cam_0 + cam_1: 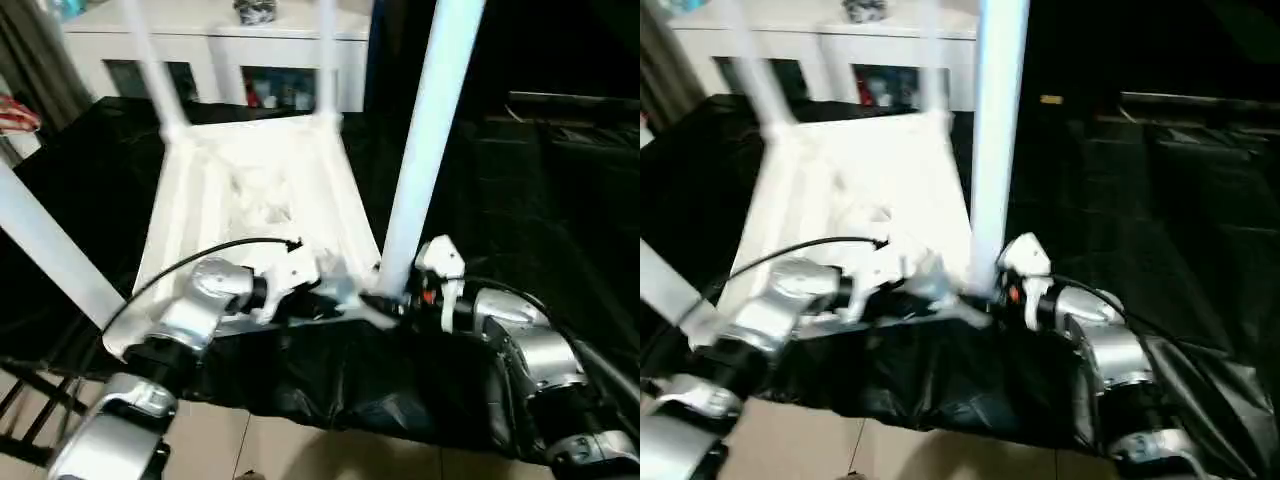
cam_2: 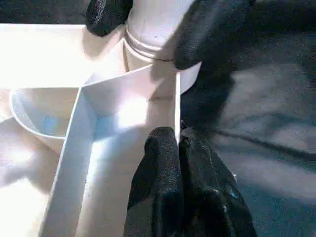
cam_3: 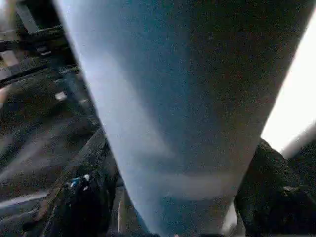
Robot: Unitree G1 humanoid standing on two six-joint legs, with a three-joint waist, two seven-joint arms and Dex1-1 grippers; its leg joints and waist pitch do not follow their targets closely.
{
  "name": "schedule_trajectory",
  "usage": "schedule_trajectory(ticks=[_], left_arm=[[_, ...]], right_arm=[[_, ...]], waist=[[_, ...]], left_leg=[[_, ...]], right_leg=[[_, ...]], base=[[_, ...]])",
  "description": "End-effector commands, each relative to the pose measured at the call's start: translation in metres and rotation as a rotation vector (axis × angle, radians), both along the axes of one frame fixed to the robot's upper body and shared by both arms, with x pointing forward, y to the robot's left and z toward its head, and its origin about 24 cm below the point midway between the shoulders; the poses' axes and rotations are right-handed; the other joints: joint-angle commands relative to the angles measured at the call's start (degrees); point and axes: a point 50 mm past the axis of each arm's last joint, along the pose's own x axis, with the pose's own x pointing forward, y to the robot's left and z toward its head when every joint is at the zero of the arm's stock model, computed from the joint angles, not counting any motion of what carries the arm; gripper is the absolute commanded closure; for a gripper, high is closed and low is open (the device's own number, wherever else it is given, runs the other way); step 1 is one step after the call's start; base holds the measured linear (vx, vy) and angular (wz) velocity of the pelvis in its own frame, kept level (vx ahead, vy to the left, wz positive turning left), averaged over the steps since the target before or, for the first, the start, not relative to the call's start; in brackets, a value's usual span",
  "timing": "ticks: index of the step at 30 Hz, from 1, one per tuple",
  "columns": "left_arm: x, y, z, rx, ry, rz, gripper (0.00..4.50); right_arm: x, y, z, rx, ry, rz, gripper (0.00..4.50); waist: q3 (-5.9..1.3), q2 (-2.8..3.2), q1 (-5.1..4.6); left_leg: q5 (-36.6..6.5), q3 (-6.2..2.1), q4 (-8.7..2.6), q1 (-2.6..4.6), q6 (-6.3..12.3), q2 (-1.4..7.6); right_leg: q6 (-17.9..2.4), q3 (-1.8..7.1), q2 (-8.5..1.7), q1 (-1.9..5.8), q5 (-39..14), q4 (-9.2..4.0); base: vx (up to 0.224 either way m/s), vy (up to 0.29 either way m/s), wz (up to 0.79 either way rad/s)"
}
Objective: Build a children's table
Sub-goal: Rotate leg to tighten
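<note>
With the tabletop (image 1: 255, 190) lying upside down on the black-draped desk (image 1: 520, 200), ribbed underside up, I have its corner sockets facing the ceiling so the legs can drop in from above. Two far legs, one at 11 o'clock (image 1: 150, 60) and one at 12 o'clock (image 1: 325, 55), already stand in their sockets, and a third leg (image 1: 45, 250) rises from the near corner at 9 o'clock. My right end effector (image 2: 143, 24), at 4 o'clock of the top, has its black fingers (image 2: 207, 29) clamped on the base of the fourth leg (image 1: 425, 140), just above the near-right socket (image 2: 148, 79); gripping low keeps the long leg upright and steerable. My left end effector (image 2: 177, 163) has its fingers together, pinching the thin rim wall (image 2: 175, 106) just beside that socket, which I judge steadies the light top against the push of seating. A groove ring on the leg base sits above the socket mouth, so I judge the leg not fully home. Behind the desk, at 12 o'clock, stands a white cabinet (image 1: 220, 35).
</note>
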Motion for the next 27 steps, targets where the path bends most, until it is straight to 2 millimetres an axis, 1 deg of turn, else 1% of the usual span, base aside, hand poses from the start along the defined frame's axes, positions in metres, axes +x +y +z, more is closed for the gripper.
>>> schedule_trajectory(ticks=[1, 2, 4, 5, 6, 7, 8, 9, 10, 12, 13, 15, 17, 18, 19, 20, 21, 22, 23, 25, 26, 27], left_arm=[[-0.001, 0.0, 0.008, -0.011, -0.014, -0.062, 4.5], [-0.001, 0.003, 0.009, -0.004, -0.009, -0.07, 4.5], [0.0, 0.007, 0.01, 0.003, 0.0, -0.082, 4.5], [0.0, 0.009, 0.011, 0.008, 0.0, -0.084, 4.5], [0.0, 0.009, 0.011, 0.008, 0.001, -0.086, 4.5], [0.001, 0.011, 0.012, 0.012, 0.004, -0.092, 4.5], [0.002, 0.012, 0.013, 0.015, 0.006, -0.097, 4.5], [0.002, 0.012, 0.013, 0.017, 0.008, -0.101, 4.5], [0.002, 0.012, 0.014, 0.021, 0.01, -0.111, 4.5], [0.002, 0.012, 0.014, 0.022, 0.01, -0.115, 4.5], [0.002, 0.012, 0.014, 0.022, 0.01, -0.118, 4.5], [0.002, 0.011, 0.015, 0.02, 0.01, -0.12, 4.5], [0.002, 0.011, 0.015, 0.019, 0.011, -0.124, 4.5], [0.003, 0.011, 0.015, 0.018, 0.012, -0.124, 4.5], [0.003, 0.011, 0.015, 0.018, 0.012, -0.124, 4.5], [0.003, 0.011, 0.014, 0.015, 0.01, -0.121, 4.5], [0.003, 0.011, 0.014, 0.013, 0.009, -0.118, 4.5], [0.005, 0.009, 0.015, 0.003, 0.003, -0.102, 4.5], [0.007, 0.006, 0.014, -0.008, -0.006, -0.076, 4.5], [0.01, 0.001, 0.014, -0.021, -0.023, -0.038, 4.5], [0.012, -0.002, 0.014, -0.026, -0.035, -0.01, 4.5], [0.012, -0.002, 0.014, -0.026, -0.035, -0.01, 4.5]], right_arm=[[-0.013, 0.006, -0.006, -0.006, 0.083, 0.143, 1.35], [-0.015, 0.005, -0.005, -0.006, 0.097, 0.177, 1.35], [-0.018, 0.004, -0.003, -0.008, 0.117, 0.232, 1.35], [-0.019, 0.004, -0.003, -0.01, 0.127, 0.25, 1.5], [-0.02, 0.004, -0.003, -0.01, 0.13, 0.255, 1.6], [-0.021, 0.004, -0.003, -0.012, 0.143, 0.28, 1.6], [-0.022, 0.004, -0.003, -0.015, 0.158, 0.307, 1.7], [-0.023, 0.005, -0.004, -0.019, 0.164, 0.322, 1.7], [-0.023, 0.007, -0.004, -0.027, 0.164, 0.338, 1.89], [-0.024, 0.007, -0.004, -0.028, 0.166, 0.343, 1.96], [-0.024, 0.008, -0.004, -0.028, 0.166, 0.348, 2.02], [-0.024, 0.009, -0.004, -0.025, 0.167, 0.351, 2.07], [-0.025, 0.01, -0.004, -0.02, 0.172, 0.355, 2.11], [-0.025, 0.01, -0.004, -0.015, 0.174, 0.35, 2.11], [-0.026, 0.011, -0.005, -0.011, 0.175, 0.347, 2.14], [-0.026, 0.012, -0.005, -0.005, 0.174, 0.341, 2.14], [-0.027, 0.012, -0.005, -0.001, 0.173, 0.337, 2.14], [-0.027, 0.013, -0.006, 0.01, 0.164, 0.317, 2.14], [-0.028, 0.014, -0.007, 0.026, 0.151, 0.28, 2.14], [-0.027, 0.015, -0.009, 0.055, 0.13, 0.203, 2.16], [-0.026, 0.016, -0.011, 0.062, 0.122, 0.164, 2.16], [-0.026, 0.016, -0.011, 0.062, 0.122, 0.164, 2.17]], waist=[[-3.15, -1.0, 0.19], [-3.19, -0.96, 0.35], [-3.21, -1.02, 0.46], [-3.2, -1.23, 0.5], [-3.23, -1.21, 0.66], [-3.22, -1.29, 0.84], [-3.27, -1.22, 0.96], [-3.31, -1.18, 1.04], [-3.28, -1.17, 1.2], [-3.27, -1.26, 1.5], [-3.24, -1.18, 1.67], [-3.29, -1.22, 1.71], [-3.33, -0.76, 1.65], [-3.31, -0.71, 1.54], [-3.38, -0.84, 1.58], [-3.42, -0.31, 1.61], [-3.41, -0.59, 1.52], [-3.43, -0.02, 1.55], [-3.28, -0.32, 1.5], [-3.29, -0.47, 1.59], [-3.1, -0.42, 1.5], [-2.87, -0.44, 1.4]], left_leg=[[-12.3, 0.58, -3.4, 0.15, 4.82, 1.06], [-12.1, 0.58, -3.41, 0.2, 4.77, 1.15], [-11.3, 0.56, -3.35, 0.06, 4.72, 1.11], [-11.1, 0.59, -3.34, 0.06, 4.75, 1.1], [-10.6, 0.58, -3.25, -0.01, 4.79, 1.05], [-10.2, 0.56, -3.24, -0.02, 4.83, 1.08], [-10.0, 0.56, -3.2, 0.08, 4.84, 1.06], [-9.8, 0.55, -3.16, 0.06, 4.8, 1.09], [-9.6, 0.58, -3.13, 0.1, 4.75, 1.1], [-9.7, 0.61, -3.1, 0.08, 4.66, 1.05], [-9.8, 0.56, -3.15, 0.09, 4.34, 1.04], [-10.0, 0.54, -3.16, 0.14, 3.94, 1.06], [-10.2, 0.49, -3.13, 0.13, 3.61, 1.02], [-10.6, 0.53, -3.12, 0.15, 3.49, 0.97], [-10.6, 0.5, -3.09, 0.15, 3.43, 0.94], [-10.6, 0.45, -3.05, 0.21, 3.32, 0.96], [-10.8, 0.47, -3.05, 0.17, 3.28, 0.94], [-11.1, 0.41, -3.06, 0.2, 3.07, 0.94], [-11.8, 0.51, -3.11, 0.26, 2.88, 0.93], [-12.2, 0.45, -3.19, 0.2, 2.58, 0.88], [-13.5, 0.39, -3.36, 0.15, 2.13, 0.87], [-15.7, 0.37, -3.61, 0.33, 1.52, 0.91]], right_leg=[[-14.2, 1.75, -2.22, 3.13, -9.3, -2.74], [-14.1, 1.8, -2.31, 3.06, -9.1, -2.72], [-14.3, 1.79, -2.3, 3.1, -8.0, -2.55], [-14.4, 1.78, -2.32, 3.09, -7.6, -2.55], [-14.5, 1.78, -2.37, 3.14, -7.0, -2.43], [-14.6, 1.78, -2.44, 3.16, -6.8, -2.37], [-14.7, 1.75, -2.4, 3.13, -6.7, -2.37], [-14.8, 1.76, -2.42, 3.14, -6.4, -2.28], [-14.9, 1.78, -2.39, 3.09, -6.0, -2.27], [-14.8, 1.81, -2.44, 3.12, -6.2, -2.27], [-14.5, 1.8, -2.48, 3.15, -6.8, -2.29], [-14.3, 1.82, -2.48, 3.16, -7.1, -2.27], [-14.4, 1.8, -2.38, 3.17, -6.6, -2.24], [-14.4, 1.79, -2.28, 3.17, -6.3, -2.35], [-14.6, 1.78, -2.3, 3.27, -5.8, -2.23], [-14.7, 1.79, -2.31, 3.2, -5.5, -2.17], [-14.8, 1.74, -2.23, 3.24, -5.2, -2.19], [-14.9, 1.75, -2.23, 3.22, -5.2, -2.16], [-14.7, 1.8, -2.15, 3.16, -5.6, -2.42], [-14.4, 1.8, -2.25, 3.33, -6.4, -2.46], [-13.9, 1.77, -2.29, 3.23, -8.8, -2.65], [-12.9, 1.78, -2.38, 3.12, -12.8, -3.14]], base=[[0.0, 0.0, 0.0], [0.0, 0.0, 0.0], [0.0, 0.0, 0.0], [0.0, 0.0, 0.0], [0.0, 0.0, 0.0], [0.0, 0.0, 0.0], [0.0, 0.0, 0.0], [0.0, 0.0, 0.0], [0.0, 0.0, 0.0], [0.0, 0.0, 0.0], [0.0, 0.0, 0.0], [0.0, 0.0, 0.0], [0.0, 0.0, 0.0], [0.0, 0.0, 0.0], [0.0, 0.0, 0.0], [0.0, 0.0, 0.0], [0.0, 0.0, 0.0], [0.0, 0.0, 0.0], [0.0, 0.0, 0.0], [0.0, 0.0, 0.0], [0.0, 0.0, 0.0], [0.0, 0.0, 0.0]])
